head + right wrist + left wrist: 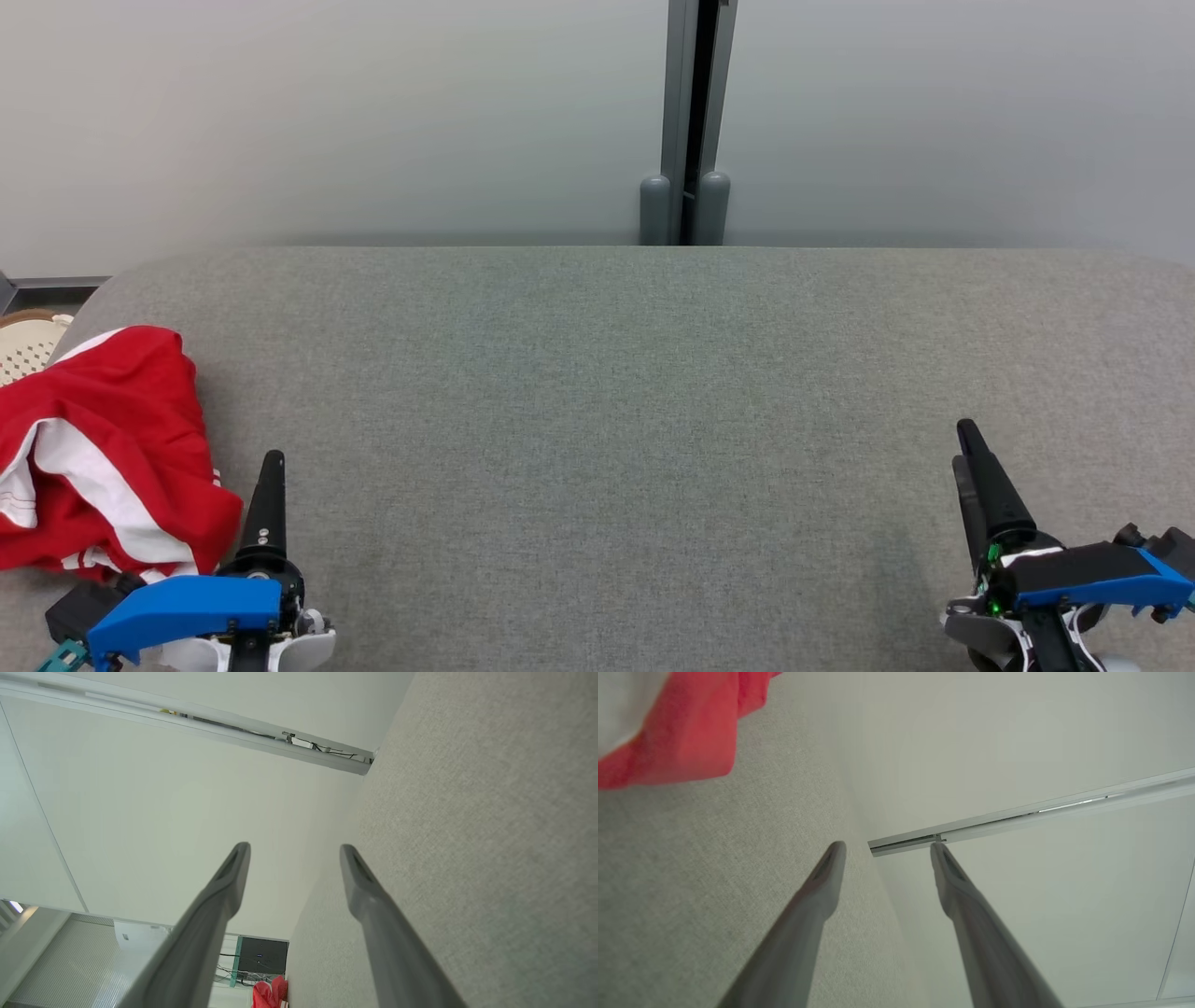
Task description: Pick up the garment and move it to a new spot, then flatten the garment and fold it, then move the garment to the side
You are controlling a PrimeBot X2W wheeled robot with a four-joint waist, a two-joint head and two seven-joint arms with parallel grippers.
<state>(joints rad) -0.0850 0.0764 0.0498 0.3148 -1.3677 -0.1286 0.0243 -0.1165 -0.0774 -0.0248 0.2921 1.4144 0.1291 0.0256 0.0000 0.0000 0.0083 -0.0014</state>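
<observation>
The garment (103, 448) is red with white stripes and lies crumpled at the left edge of the grey fabric surface (597, 420). It also shows as a red fold in the left wrist view's top left corner (682, 732) and as a small red patch at the bottom of the right wrist view (268, 994). My left gripper (271, 467) rests just right of the garment, fingers apart and empty (885, 847). Far to the right my right gripper (966, 443) also stands open with nothing between its fingers (294, 849).
A pale wall with a grey vertical post (695, 121) rises behind the surface. A cream perforated object (28, 341) sits off the surface's left edge. The grey surface stretches wide between the two grippers.
</observation>
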